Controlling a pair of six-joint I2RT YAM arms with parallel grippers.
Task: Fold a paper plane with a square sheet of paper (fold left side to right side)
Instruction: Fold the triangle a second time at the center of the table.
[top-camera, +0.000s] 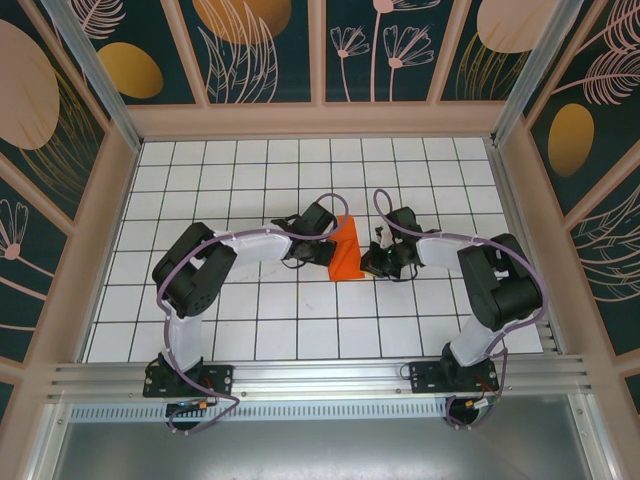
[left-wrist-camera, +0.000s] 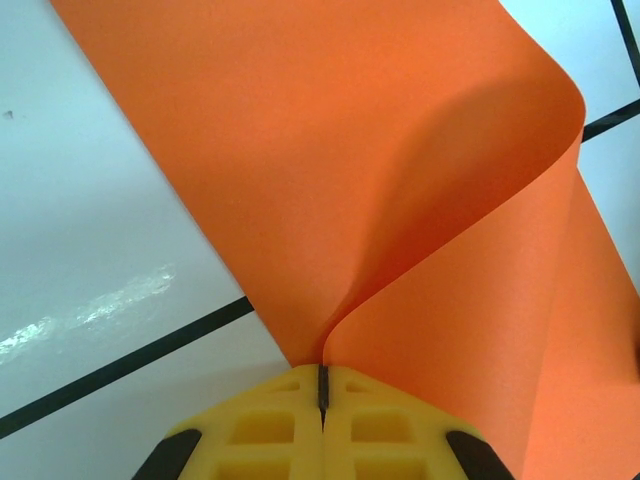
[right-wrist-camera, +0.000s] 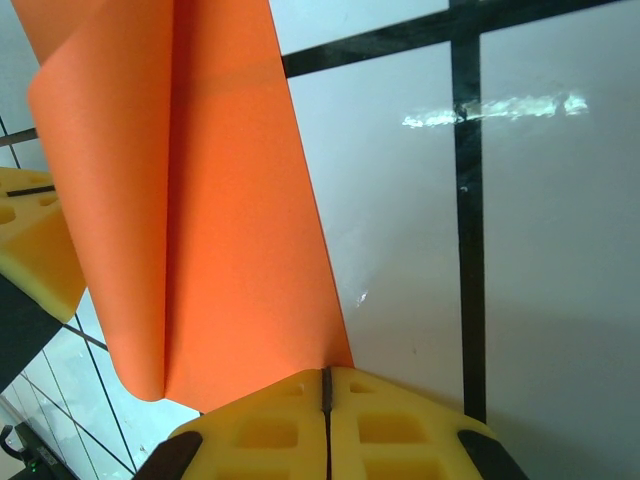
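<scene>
White gridded table (top-camera: 250, 330), floral panels (top-camera: 270, 40) behind. Orange paper (top-camera: 345, 250) sat mid-table between the two grippers, curled over on itself in a loose loop, not creased flat. Its long axis ran near-to-far, wider end toward the arm bases. Left gripper (left-wrist-camera: 322, 385) was pressed together, pinching the paper where the loop's layers met. Right gripper (right-wrist-camera: 326, 385) was likewise closed, pinching a paper corner at its tips. Both arms had elbows out, forearms angled inward and low, wrists nearly meeting at the paper.
</scene>
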